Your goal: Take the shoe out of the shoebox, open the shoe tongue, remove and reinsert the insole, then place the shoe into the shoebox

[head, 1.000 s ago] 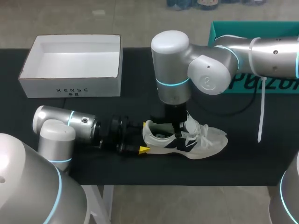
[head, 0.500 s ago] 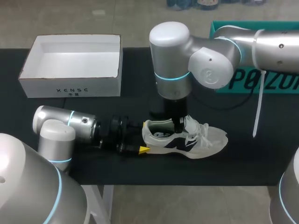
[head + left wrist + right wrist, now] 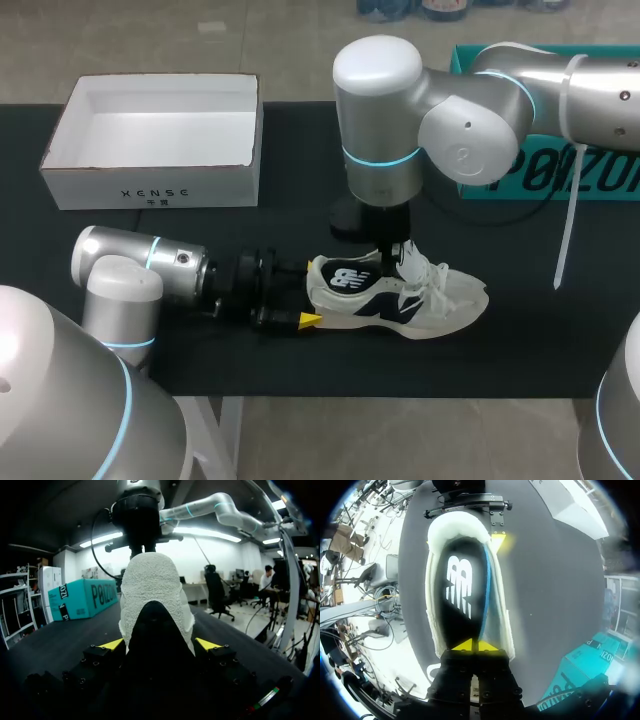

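Note:
The white sneaker (image 3: 440, 300) lies on its sole on the black table, toe to the right. My left gripper (image 3: 307, 293) comes in level from the left, one finger on each side of the heel (image 3: 155, 585), and is clamped on it. The black insole (image 3: 345, 279) with its white logo shows in the shoe's mouth, tilted up on one edge (image 3: 457, 590). From above, my right gripper (image 3: 388, 258) stands at the front of the mouth by the tongue. Its yellow tips (image 3: 475, 645) are pressed together on the insole's fore end.
The white shoebox (image 3: 150, 185) stands open at the back left of the table. A teal box (image 3: 560, 175) sits at the back right behind my right arm. A white strap (image 3: 563, 240) hangs from that arm.
My right gripper has risen out of the shoe and shifted slightly right. The insole has come up with it, so its logo shows. The left arm and shoe have kept still.

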### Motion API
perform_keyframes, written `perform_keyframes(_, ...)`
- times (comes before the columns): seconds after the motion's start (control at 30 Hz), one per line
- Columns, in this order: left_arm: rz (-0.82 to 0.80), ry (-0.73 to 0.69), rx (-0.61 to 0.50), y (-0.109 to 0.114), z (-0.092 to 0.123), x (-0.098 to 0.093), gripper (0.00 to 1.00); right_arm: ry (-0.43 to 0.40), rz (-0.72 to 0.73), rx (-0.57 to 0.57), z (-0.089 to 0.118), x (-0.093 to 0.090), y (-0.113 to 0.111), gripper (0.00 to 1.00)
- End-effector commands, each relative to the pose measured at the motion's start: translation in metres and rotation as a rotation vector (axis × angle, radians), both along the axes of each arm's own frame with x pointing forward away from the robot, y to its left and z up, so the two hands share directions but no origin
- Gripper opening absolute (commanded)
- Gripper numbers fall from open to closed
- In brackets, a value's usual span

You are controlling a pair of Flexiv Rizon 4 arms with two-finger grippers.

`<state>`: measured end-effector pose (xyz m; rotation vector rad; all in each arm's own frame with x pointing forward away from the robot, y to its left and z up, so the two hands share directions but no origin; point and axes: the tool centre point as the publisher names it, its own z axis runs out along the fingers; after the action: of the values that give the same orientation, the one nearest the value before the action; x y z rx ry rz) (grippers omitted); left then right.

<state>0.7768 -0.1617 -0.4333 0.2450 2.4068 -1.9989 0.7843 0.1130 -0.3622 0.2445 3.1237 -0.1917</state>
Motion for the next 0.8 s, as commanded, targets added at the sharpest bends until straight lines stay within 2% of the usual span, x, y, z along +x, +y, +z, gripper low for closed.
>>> perform_keyframes(0.03, 0.002, -0.001, 0.001, -0.001, -0.003, -0.001, 0.0, -0.019, -0.026, 0.039, 0.002, 0.002, -0.015, 0.0)
perform_keyframes(0.2, 0.002, -0.001, 0.001, -0.001, -0.003, -0.001, 0.0, -0.045, -0.043, 0.084, 0.009, 0.004, -0.006, 0.0)
perform_keyframes(0.4, 0.002, -0.001, 0.001, -0.001, -0.003, -0.001, 0.0, -0.049, -0.031, 0.108, 0.005, 0.007, 0.011, 0.0)
perform_keyframes(0.8, 0.002, -0.001, 0.001, -0.001, -0.003, -0.001, 0.0, -0.088, -0.103, 0.174, 0.018, 0.013, -0.004, 0.0)
